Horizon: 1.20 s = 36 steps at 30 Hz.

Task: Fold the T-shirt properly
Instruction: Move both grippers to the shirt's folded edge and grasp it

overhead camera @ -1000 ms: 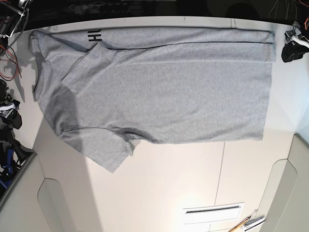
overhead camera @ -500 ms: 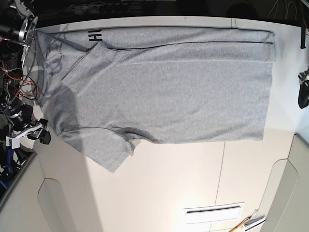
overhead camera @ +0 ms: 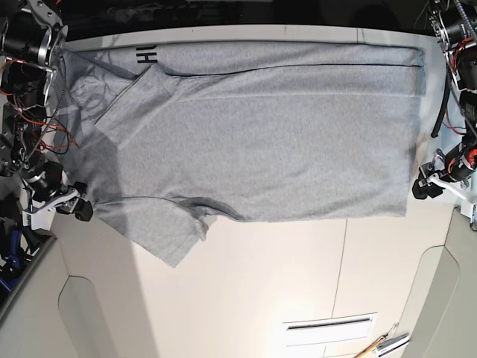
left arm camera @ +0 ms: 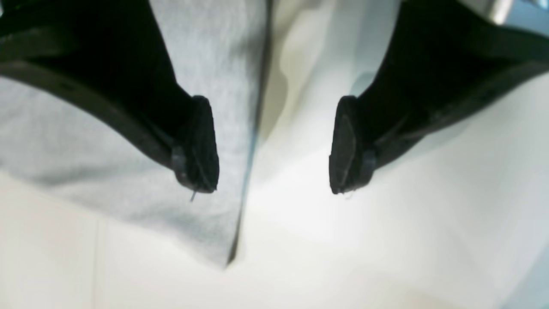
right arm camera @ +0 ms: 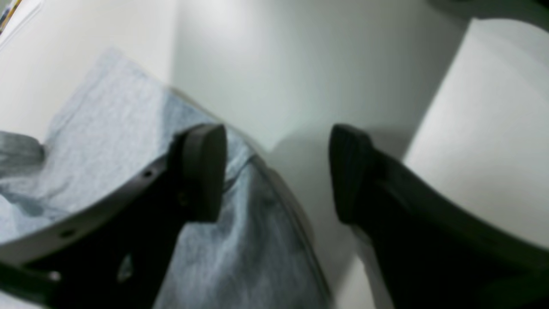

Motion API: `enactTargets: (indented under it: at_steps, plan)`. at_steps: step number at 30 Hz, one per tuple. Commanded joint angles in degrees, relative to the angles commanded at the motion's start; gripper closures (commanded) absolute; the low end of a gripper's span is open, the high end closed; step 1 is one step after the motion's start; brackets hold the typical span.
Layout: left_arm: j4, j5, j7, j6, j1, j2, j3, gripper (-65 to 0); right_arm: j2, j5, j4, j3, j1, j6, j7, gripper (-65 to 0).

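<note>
Two arms: both have come in from the sides, the right one first.
Garment: light heather-grey short-sleeved cotton T-shirt (overhead camera: 253,142) lies spread flat on the white worktop (overhead camera: 246,283), far edge already turned over, black lettering showing at the fold.
Left pincer (overhead camera: 422,186): black, just beside the hem corner, jaws wide, holding nothing.
Right pincer (overhead camera: 79,206): black, at the shoulder end near the lower sleeve, jaws wide and empty too.
Meaning: judged from this, the near long edge is about to be pinched at both ends for the second lengthwise fold (no grip is made yet).
Left wrist view: shows one pad over the cloth and the other over bare worktop, straddling the hem edge; the base view is too coarse for that.
Right wrist view: shows the shirt's curved edge running between the pads.
Base view: alone shows the whole layout.
</note>
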<state>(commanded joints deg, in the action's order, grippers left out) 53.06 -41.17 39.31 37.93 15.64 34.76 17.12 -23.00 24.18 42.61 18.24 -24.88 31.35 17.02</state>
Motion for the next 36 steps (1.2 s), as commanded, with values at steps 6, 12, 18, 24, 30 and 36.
enactTargets:
  at_steps: [6,12,18,24,30,36]
  plan:
    - [-6.91,0.87,-2.43,-0.02,3.91,-0.70,-6.67,-43.4,0.07,0.26,0.00,0.00,0.00,0.02,-0.02,-37.3]
    - [-7.02,1.18,-2.21,0.00,3.91,-4.37,-6.71,-43.4,0.98,0.22,0.00,0.00,0.00,0.33,0.46,-37.3]
    - [-7.02,3.15,-1.77,0.02,3.91,-6.49,-6.71,-41.8,2.36,0.20,0.00,0.00,0.00,1.70,2.58,-37.3]
    - [-6.99,3.08,-1.79,0.07,3.91,-6.49,-6.71,-14.3,2.38,0.00,0.02,0.00,0.00,2.62,4.68,-36.8]
    - [-6.88,3.06,-1.79,0.44,3.91,-6.47,-6.71,0.0,2.36,0.59,0.04,0.00,-0.02,3.10,7.02,-4.2]
    - [-5.60,1.31,-1.49,2.07,3.91,-5.99,-6.71,0.0,2.12,2.84,1.81,0.00,-0.02,3.10,7.41,0.0]
